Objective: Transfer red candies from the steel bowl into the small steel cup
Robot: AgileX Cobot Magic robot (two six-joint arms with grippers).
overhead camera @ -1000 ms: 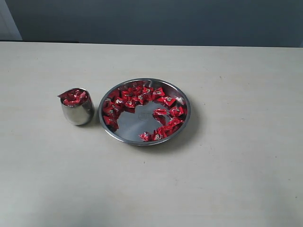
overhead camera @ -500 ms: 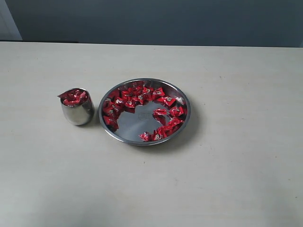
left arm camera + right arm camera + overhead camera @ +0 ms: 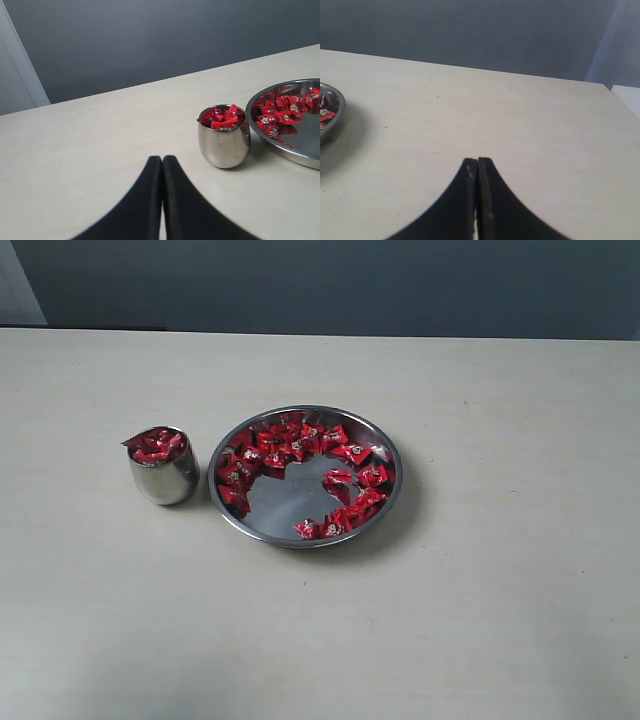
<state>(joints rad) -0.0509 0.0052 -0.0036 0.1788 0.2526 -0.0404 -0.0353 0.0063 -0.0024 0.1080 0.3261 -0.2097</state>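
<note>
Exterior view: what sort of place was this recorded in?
Probably a lab or test bench, not a home kitchen: a bare pale tabletop, a plain grey wall behind it, and only a steel bowl and small steel cup holding red candies laid out.

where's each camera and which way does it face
Exterior: high, looking down on table, bowl and cup; no robot part shows.
Left wrist: low behind the shut left pincer, facing cup and bowl rim.
Right wrist: low behind the shut right pincer, facing table, bowl rim at one edge.
Shared: bowl in all; cup in exterior and left wrist.
</note>
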